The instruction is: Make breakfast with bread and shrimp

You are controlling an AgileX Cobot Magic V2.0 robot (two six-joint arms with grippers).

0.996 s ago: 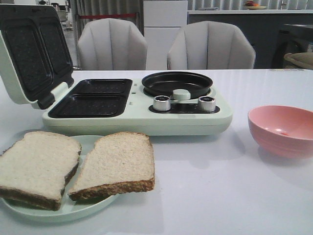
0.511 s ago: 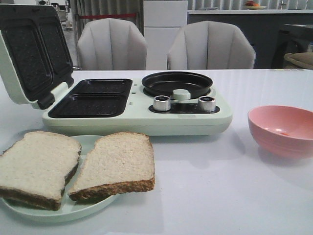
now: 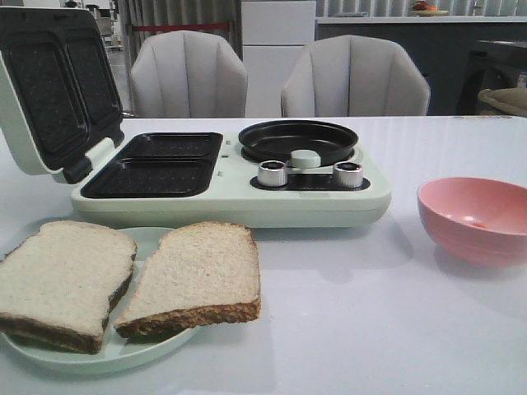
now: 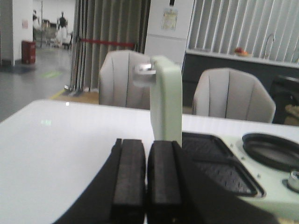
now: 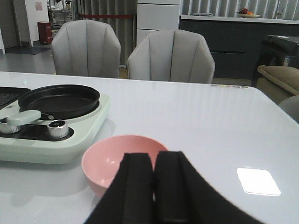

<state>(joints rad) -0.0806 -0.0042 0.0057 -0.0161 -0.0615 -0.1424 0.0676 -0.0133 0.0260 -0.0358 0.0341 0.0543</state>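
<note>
Two slices of bread, one [image 3: 62, 276] beside the other [image 3: 198, 271], lie on a pale green plate [image 3: 152, 346] at the front left. The shrimp [image 3: 476, 222] shows only as a tiny orange-red speck inside the pink bowl [image 3: 478, 218] on the right. Neither gripper appears in the front view. In the left wrist view my left gripper [image 4: 146, 149] is shut and holds nothing, close to the raised lid [image 4: 166, 98] of the breakfast maker. My right gripper [image 5: 154, 161] is shut too and holds nothing. It hangs just before the pink bowl [image 5: 105, 161], and its fingers hide the shrimp.
A pale green breakfast maker [image 3: 239, 193] stands behind the plate. Its lid [image 3: 49, 90] is open at the left over two black sandwich wells [image 3: 156, 164]. A round black pan [image 3: 298, 140] and two knobs [image 3: 272, 174] sit on its right half. Two grey chairs [image 3: 354, 78] stand beyond the table.
</note>
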